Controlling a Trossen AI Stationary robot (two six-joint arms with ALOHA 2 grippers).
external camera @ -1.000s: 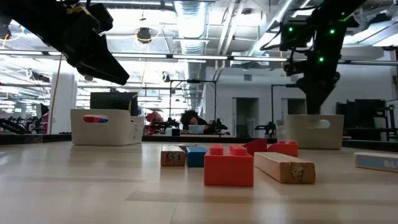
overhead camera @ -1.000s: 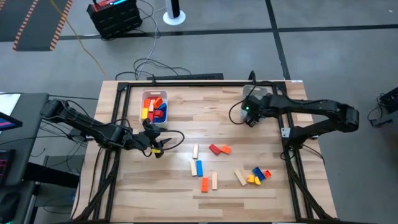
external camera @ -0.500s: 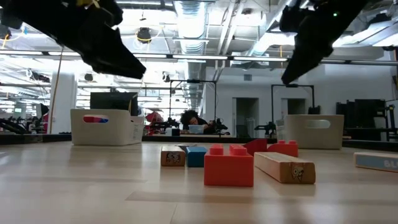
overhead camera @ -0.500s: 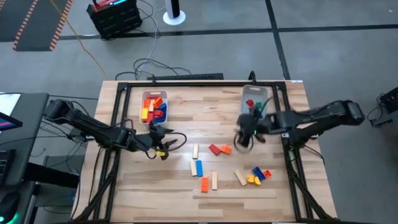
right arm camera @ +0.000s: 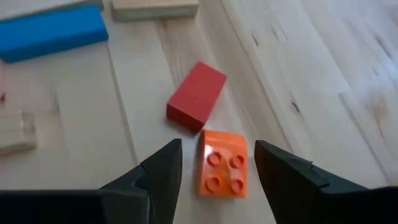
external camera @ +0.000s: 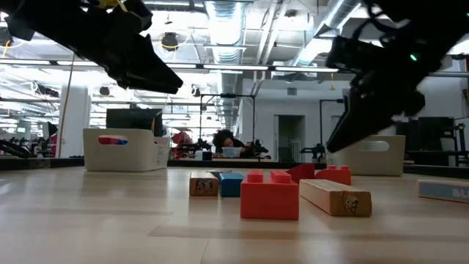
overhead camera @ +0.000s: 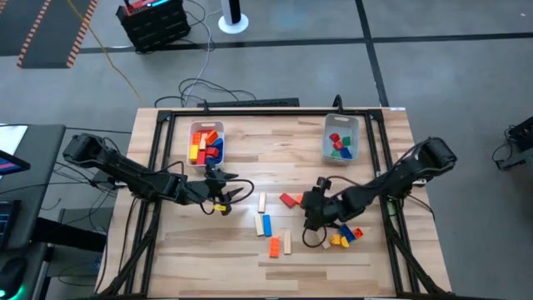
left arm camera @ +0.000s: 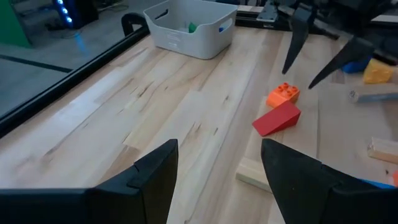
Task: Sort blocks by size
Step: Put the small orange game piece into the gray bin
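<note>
Loose blocks lie on the wooden table: an orange studded block (right arm camera: 224,165), a red wedge (right arm camera: 196,96), a blue bar (right arm camera: 53,34) and tan bars (overhead camera: 261,202). My right gripper (right arm camera: 217,149) is open and slants down just above the orange block, one finger on either side, touching nothing. From the left, my left gripper (left arm camera: 217,149) is open and empty. It points toward the red wedge (left arm camera: 277,118) and the orange block (left arm camera: 283,94). In the low view my right gripper (external camera: 352,125) hangs above the table, behind a red block (external camera: 269,196).
A clear bin (overhead camera: 206,143) with red, yellow, orange and blue blocks stands at the far left. A second bin (overhead camera: 341,139) at the far right holds red and green blocks. Near the front right lies a cluster of yellow, blue and red blocks (overhead camera: 346,236).
My right gripper has swung from over the far right bin toward the table's middle and near edge. It has come down and tipped over, and now hangs over the orange block. My left gripper has crept a little toward the blocks.
</note>
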